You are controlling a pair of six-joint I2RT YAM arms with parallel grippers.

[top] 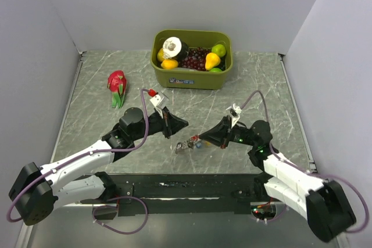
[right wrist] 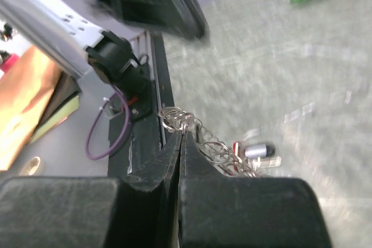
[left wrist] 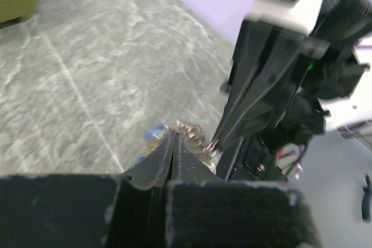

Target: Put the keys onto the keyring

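Left jaws (left wrist: 174, 137) closed; coil of the keyring (right wrist: 177, 119) is a short way off their tips, nothing gripped. Right jaws (right wrist: 181, 135) closed, pinching the keyring's rim. The keys (top: 190, 143) are bunched between both arms, close to the near edge of the surface (top: 261, 97). Open marble runs behind them to the green bin (top: 192, 79). Dragon fruit (top: 117, 85) far left, well apart.
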